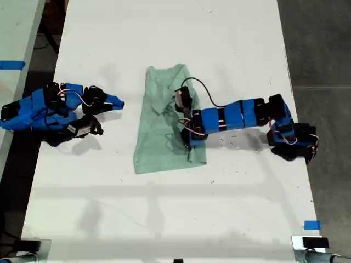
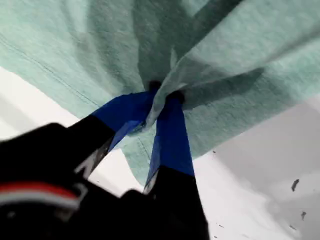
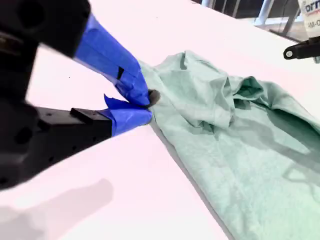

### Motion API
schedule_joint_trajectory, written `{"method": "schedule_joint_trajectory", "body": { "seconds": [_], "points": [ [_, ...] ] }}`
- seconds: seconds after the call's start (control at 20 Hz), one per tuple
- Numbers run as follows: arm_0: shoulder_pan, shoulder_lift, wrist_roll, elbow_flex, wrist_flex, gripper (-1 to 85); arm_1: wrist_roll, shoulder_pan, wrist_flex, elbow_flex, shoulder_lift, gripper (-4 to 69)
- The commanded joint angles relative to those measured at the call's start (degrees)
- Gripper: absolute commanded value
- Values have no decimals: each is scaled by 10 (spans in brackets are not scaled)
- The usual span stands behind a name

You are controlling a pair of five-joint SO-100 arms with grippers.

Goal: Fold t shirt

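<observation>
The pale mint-green t shirt [image 1: 159,131] lies lengthwise in the middle of the white table [image 1: 164,208], neckline toward the far end, wrinkled and partly doubled over on the exterior view's right side. My first gripper [image 1: 188,141] reaches in from the exterior view's right and is shut on a bunched fold of the t shirt [image 2: 240,60]; its blue fingers [image 2: 172,135] pinch the cloth at my first gripper [image 2: 165,97]. My second gripper [image 1: 118,102] rests on the exterior view's left, apart from the shirt. Its blue tips meet at my second gripper [image 3: 145,106], holding nothing, beside the t shirt [image 3: 240,150] edge.
Bare white tabletop surrounds the shirt. A blue tape mark [image 1: 311,225] sits near the front corner on the exterior view's right. A second table with blue tape [image 1: 12,64] stands at the exterior view's left, and dark floor [image 1: 323,49] lies beyond the table's edge on its right.
</observation>
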Motion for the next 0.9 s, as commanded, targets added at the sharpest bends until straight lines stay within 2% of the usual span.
{"method": "schedule_joint_trajectory", "body": {
  "seconds": [0.0,0.05,0.1,0.4,0.6,0.7,0.85],
  "points": [
    [7,3,2,10,0,-2,-3,-17,-14,-40,3,170],
    [7,3,2,10,0,-2,-11,-19,-12,-42,4,456],
    [7,3,2,10,0,-2,-30,-20,-12,-48,5,542],
    [6,3,2,10,0,-2,-36,-23,4,-24,101,373],
    [6,3,2,10,0,-2,-22,-15,74,23,238,339],
    [7,3,2,10,0,-2,2,4,103,106,321,329],
    [7,3,2,10,0,-2,32,56,71,367,519,277]
  ]
}}
